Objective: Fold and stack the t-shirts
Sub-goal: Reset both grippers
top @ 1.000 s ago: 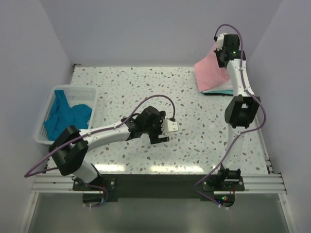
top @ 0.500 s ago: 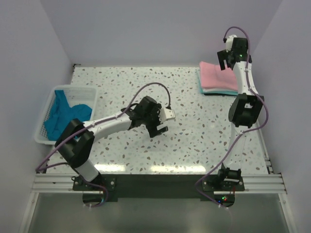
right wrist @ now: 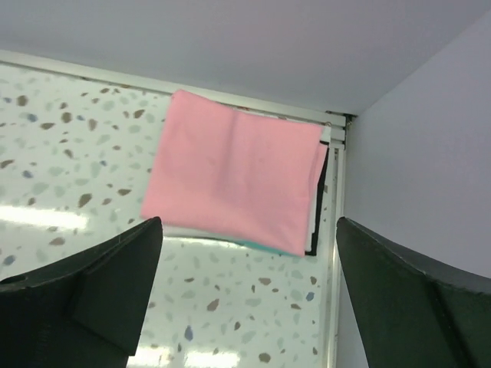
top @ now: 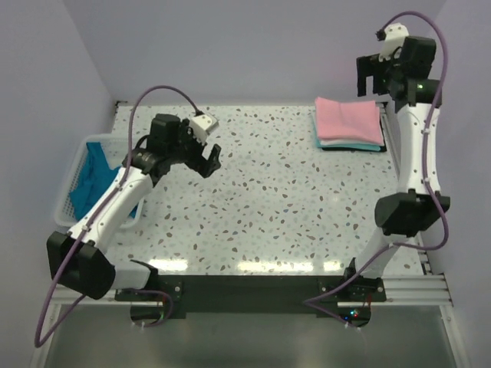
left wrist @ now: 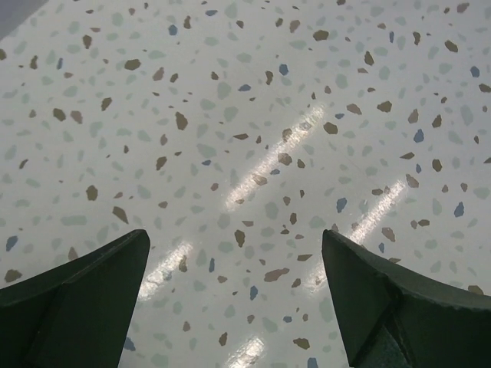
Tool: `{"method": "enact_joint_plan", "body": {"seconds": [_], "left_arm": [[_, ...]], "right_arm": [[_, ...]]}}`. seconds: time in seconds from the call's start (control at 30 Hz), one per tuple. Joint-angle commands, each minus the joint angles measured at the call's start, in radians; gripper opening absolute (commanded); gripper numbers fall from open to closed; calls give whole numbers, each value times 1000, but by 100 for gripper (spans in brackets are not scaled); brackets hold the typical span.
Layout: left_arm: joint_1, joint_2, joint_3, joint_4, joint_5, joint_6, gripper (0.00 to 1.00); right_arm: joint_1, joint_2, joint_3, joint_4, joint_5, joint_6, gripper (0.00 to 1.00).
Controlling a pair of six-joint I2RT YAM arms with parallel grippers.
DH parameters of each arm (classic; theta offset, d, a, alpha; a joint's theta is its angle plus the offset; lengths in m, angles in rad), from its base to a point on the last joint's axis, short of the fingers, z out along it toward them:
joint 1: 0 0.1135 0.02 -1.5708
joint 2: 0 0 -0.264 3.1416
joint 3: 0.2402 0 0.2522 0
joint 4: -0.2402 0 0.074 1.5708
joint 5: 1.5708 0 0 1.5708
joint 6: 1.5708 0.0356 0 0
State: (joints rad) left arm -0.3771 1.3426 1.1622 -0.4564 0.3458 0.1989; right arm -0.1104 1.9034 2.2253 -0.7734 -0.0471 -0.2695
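A folded pink t-shirt (top: pixel 349 119) tops a small stack at the table's far right corner, over white and teal layers (top: pixel 353 145). The right wrist view shows the same pink shirt (right wrist: pixel 238 180) lying flat with a teal edge (right wrist: pixel 257 246) under it. My right gripper (top: pixel 377 77) hangs high above and just behind the stack, open and empty (right wrist: pixel 249 295). A crumpled teal-blue t-shirt (top: pixel 96 184) lies in the basket at the left. My left gripper (top: pixel 205 156) hovers open over bare table to the right of the basket (left wrist: pixel 234 303).
The white lattice basket (top: pixel 70 178) stands at the left edge. Walls close in the back and both sides. A metal rail (right wrist: pixel 331 253) runs along the table's right edge beside the stack.
My right gripper has let go of the pink shirt, which now lies flat on the stack, and has risen. My left arm has swung from the table's middle toward the basket.
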Motion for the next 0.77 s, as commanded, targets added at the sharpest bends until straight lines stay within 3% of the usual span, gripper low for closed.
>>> {"method": "enact_joint_plan", "body": {"seconds": [0.0, 0.1, 0.4, 0.6, 0.73], "left_arm": [[62, -45, 82, -118, 24, -56, 100], [110, -63, 96, -209, 61, -56, 100], [156, -264, -125, -281, 27, -59, 100], [156, -349, -177, -275, -19, -49, 100], [156, -321, -171, -281, -18, -52, 100]], "right_arm": [[2, -137, -70, -167, -146, 65, 99], [3, -269, -255, -222, -209, 67, 99], [3, -682, -836, -248, -304, 26, 99], [3, -842, -1087, -265, -303, -2, 99], [3, -885, -1099, -257, -283, -20, 99]]}}
